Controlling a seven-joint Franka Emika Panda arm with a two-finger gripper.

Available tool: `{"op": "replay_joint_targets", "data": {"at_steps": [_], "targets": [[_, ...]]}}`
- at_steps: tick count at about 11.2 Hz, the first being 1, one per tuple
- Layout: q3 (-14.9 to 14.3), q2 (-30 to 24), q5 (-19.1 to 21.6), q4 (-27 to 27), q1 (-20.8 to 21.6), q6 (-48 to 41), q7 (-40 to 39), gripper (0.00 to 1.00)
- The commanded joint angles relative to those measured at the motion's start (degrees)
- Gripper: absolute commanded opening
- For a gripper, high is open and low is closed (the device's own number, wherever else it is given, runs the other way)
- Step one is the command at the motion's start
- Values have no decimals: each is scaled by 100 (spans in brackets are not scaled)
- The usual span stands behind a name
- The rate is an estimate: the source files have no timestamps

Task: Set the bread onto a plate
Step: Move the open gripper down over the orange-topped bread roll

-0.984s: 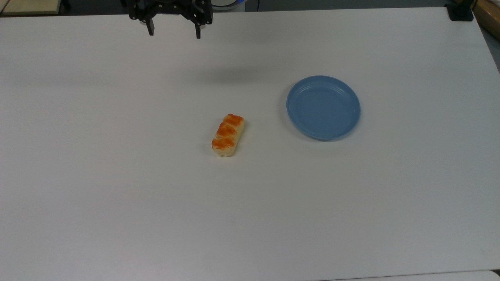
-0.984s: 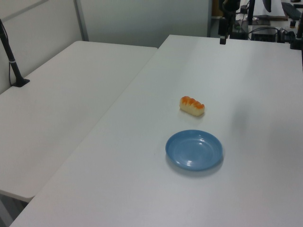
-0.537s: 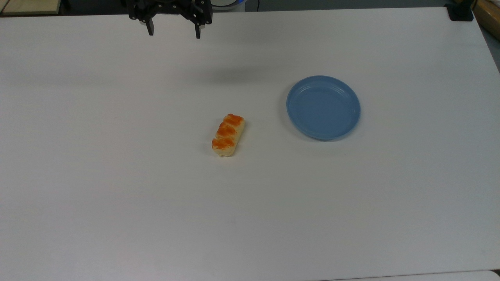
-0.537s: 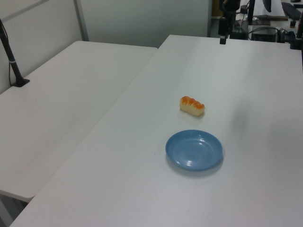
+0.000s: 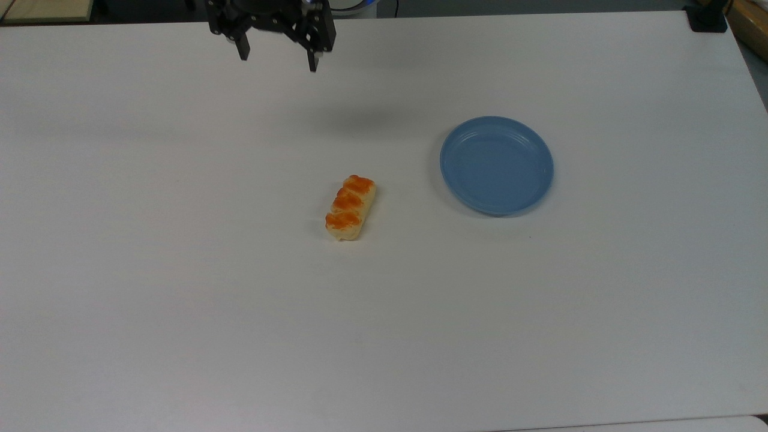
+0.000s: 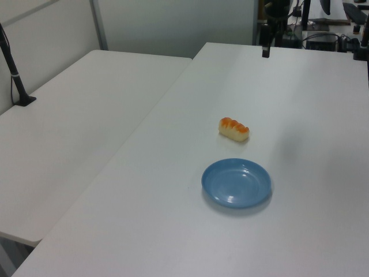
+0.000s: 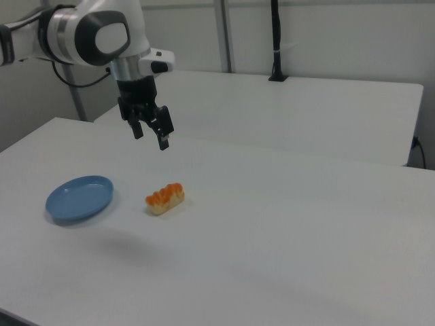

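The bread [image 5: 350,207], a small pale loaf with orange glazed bumps, lies on the white table near the middle; it also shows as bread [image 6: 233,129] and bread [image 7: 165,197]. The light-blue plate [image 5: 497,165] sits bare to the top view's right of it, seen too as plate [image 6: 236,183] and plate [image 7: 79,197]. My gripper [image 5: 278,57] hangs open and holds nothing, high above the table's far edge, well away from the bread. In the right view the gripper [image 7: 150,137] hovers above and in front of the loaf.
A second white table [image 6: 75,133] adjoins on the left view's left, with a black post [image 6: 14,75] clamped at its edge. A black clamp [image 5: 707,18] sits at the top view's far right corner. Cables and equipment [image 6: 326,34] lie beyond the table's far end.
The gripper has shifted slightly toward the bread and to the top view's right, still open. Bread and plate have not moved.
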Motion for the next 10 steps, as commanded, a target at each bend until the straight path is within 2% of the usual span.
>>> {"op": "replay_joint_targets", "data": {"at_steps": [1,4,6,8,10], "targets": [[114,300,104,-65,55,433,990,100],[123,747,174,-56,196,793,1236,100],[236,1081,305,-65,214,1082,1579,100],[254,1467,306,-57,353,1495,1869,100],[254,1793,245,-57,398,1690,1836,100]]}}
